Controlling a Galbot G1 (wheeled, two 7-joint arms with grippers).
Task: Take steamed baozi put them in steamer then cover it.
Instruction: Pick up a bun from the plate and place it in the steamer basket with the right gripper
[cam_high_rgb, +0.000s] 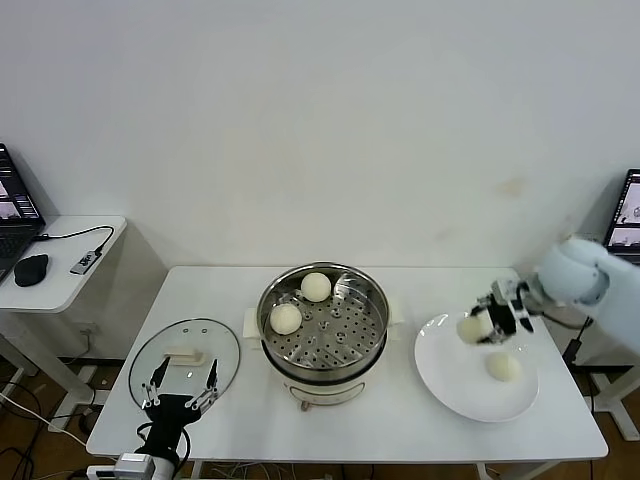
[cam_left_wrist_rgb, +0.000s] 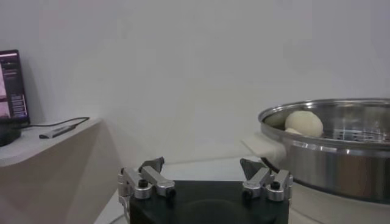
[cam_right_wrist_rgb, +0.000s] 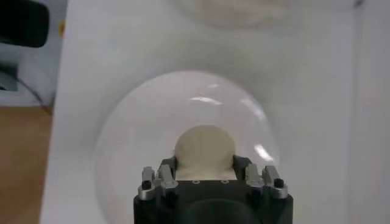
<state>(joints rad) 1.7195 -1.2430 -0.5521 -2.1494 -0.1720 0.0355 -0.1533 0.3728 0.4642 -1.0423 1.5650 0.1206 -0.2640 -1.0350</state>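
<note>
**Third bun gripped over the plate**

We see the white bench (cam_high_rgb: 400, 420) carrying the large round stainless-steel steamer (cam_high_rgb: 322, 358), open at the top, with two cream-white round buns (cam_high_rgb: 316, 287) on its perforated floor. The round clear glass cover (cam_high_rgb: 222, 345) lies flat beside it, its white bar handle (cam_high_rgb: 184, 356) running left to right. The right tool (cam_high_rgb: 478, 326) is closed around a third bun (cam_right_wrist_rgb: 204, 146) above the flat white plate (cam_high_rgb: 450, 385); a fourth bun (cam_high_rgb: 503, 367) rests there. The left tool (cam_high_rgb: 180, 391) hangs wide open near the cover, holding nothing.
</note>
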